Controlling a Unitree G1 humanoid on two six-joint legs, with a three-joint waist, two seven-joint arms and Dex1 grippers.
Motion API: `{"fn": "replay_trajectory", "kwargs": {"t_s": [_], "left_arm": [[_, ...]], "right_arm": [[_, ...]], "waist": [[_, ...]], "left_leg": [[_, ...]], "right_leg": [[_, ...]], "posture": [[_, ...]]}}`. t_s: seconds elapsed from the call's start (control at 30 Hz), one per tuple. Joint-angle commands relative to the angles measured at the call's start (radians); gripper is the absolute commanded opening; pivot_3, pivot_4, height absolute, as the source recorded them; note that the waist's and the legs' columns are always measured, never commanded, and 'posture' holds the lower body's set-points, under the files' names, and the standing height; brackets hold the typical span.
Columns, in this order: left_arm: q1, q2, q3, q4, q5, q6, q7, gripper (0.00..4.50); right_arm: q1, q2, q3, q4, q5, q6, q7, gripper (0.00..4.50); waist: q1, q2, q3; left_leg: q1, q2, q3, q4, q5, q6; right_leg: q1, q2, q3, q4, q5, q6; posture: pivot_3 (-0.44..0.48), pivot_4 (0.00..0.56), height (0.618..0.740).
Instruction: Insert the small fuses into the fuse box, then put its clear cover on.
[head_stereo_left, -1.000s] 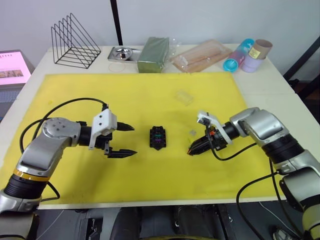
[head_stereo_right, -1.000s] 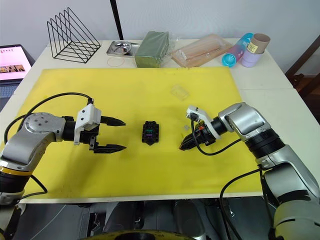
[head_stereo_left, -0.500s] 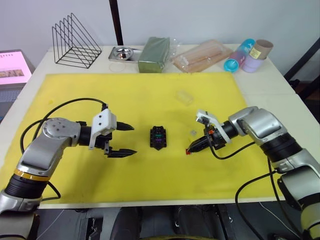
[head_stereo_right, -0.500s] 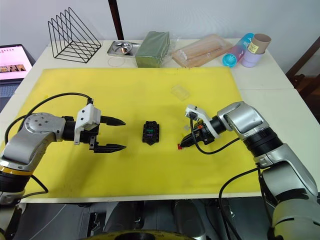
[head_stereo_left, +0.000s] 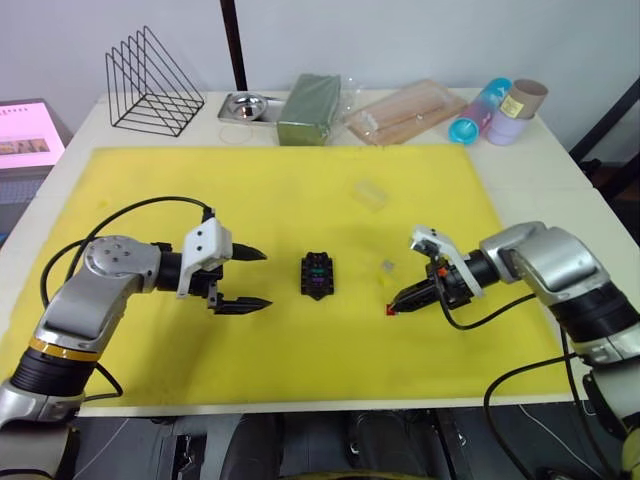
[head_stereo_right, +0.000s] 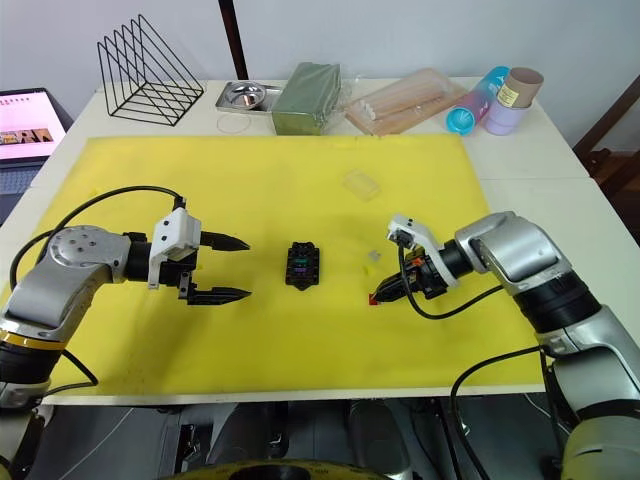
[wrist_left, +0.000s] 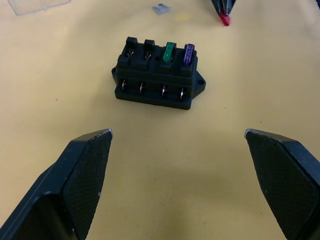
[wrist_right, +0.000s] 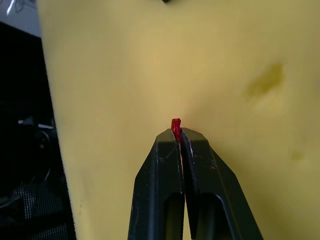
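My right hand (head_stereo_left: 392, 309) has just closed to the right of the fuse box (head_stereo_left: 317, 275), pinching the red fuse (wrist_right: 175, 123); insertion comes next. My left hand (head_stereo_left: 256, 279) stays spread.

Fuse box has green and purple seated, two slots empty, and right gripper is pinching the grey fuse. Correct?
Not quite: the right gripper is pinching the red fuse, as the right wrist view shows. The grey fuse lies on the mat. The fuse box is as you say.
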Motion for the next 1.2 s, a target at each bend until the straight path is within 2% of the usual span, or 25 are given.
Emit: {"fn": "replay_trajectory", "kwargs": {"t_s": [0.03, 0.37, 0.53, 0.67, 0.8, 0.93, 1.03, 1.2], "left_arm": [[-0.009, -0.003, 0.009, -0.01, 0.0, -0.016, -0.003, 4.5], [-0.005, -0.006, 0.01, -0.022, -0.005, -0.007, -0.006, 4.5], [-0.001, -0.005, 0.012, -0.019, -0.005, -0.005, -0.006, 4.5], [-0.003, -0.012, 0.007, -0.016, -0.003, -0.005, -0.001, 4.5], [-0.003, -0.014, 0.005, -0.02, -0.006, -0.001, -0.001, 4.5], [-0.001, -0.012, 0.006, -0.023, -0.008, 0.002, -0.002, 4.5], [0.001, -0.012, 0.01, -0.026, -0.011, 0.008, 0.002, 4.5], [0.007, -0.011, 0.014, -0.028, -0.013, 0.012, 0.009, 4.5]], "right_arm": [[0.038, 0.029, -0.144, -0.05, 0.065, 0.082, -0.106, 0.02], [0.077, 0.245, -0.564, -0.213, 0.251, 0.513, -0.446, 0.02], [0.229, 0.453, -0.789, -0.389, 0.425, 0.523, -0.806, 0.02], [0.34, 0.61, -0.886, -0.494, 0.552, 0.523, -1.084, 0.02], [0.429, 0.699, -0.943, -0.548, 0.75, 0.523, -1.273, 0.02], [0.457, 0.758, -1.003, -0.542, 0.914, 0.508, -1.482, 0.02], [0.57, 0.713, -0.939, -0.522, 1.136, 0.389, -1.66, 0.02], [0.719, 0.53, -0.745, -0.538, 1.485, 0.082, -1.914, 0.02]], "waist": [[0.0, 0.0, 0.0], [0.001, 0.0, 0.0], [0.002, 0.0, 0.0], [-0.002, 0.0, 0.0], [-0.003, 0.0, 0.0], [-0.004, 0.0, 0.0], [-0.001, 0.0, 0.0], [-0.01, 0.0, 0.0]], "left_leg": [[0.0, 0.0, 0.0, 0.0, 0.0, 0.0], [0.0, 0.0, 0.0, -0.001, 0.0, 0.0], [0.0, 0.0, 0.0, -0.001, 0.0, 0.0], [0.0, 0.0, 0.0, -0.002, 0.0, 0.0], [0.0, 0.001, 0.0, -0.003, 0.0, 0.0], [0.0, 0.001, 0.0, -0.003, 0.0, 0.0], [0.0, 0.001, 0.0, -0.004, 0.0, 0.0], [0.001, 0.001, 0.0, -0.009, 0.0, 0.0]], "right_leg": [[0.0, 0.0, 0.0, 0.0, 0.0, 0.0], [0.0, 0.0, 0.001, 0.0, 0.0, 0.0], [0.0, 0.0, 0.0, 0.0, 0.0, 0.0], [0.0, 0.0, 0.001, 0.0, 0.0, 0.0], [0.0, 0.0, 0.001, 0.0, 0.0, 0.0], [0.0, 0.0, 0.002, 0.0, 0.0, 0.0], [0.0, 0.0, 0.002, -0.001, 0.0, 0.0], [0.0, -0.001, 0.004, -0.01, 0.0, 0.0]], "posture": [[0.0, 0.15, 0.74], [0.0, 0.15, 0.74], [0.0, 0.15, 0.74], [0.0, 0.15, 0.74], [0.0, 0.15, 0.74], [0.0, 0.15, 0.74], [0.0, 0.15, 0.74], [0.0, 0.15, 0.74]]}}
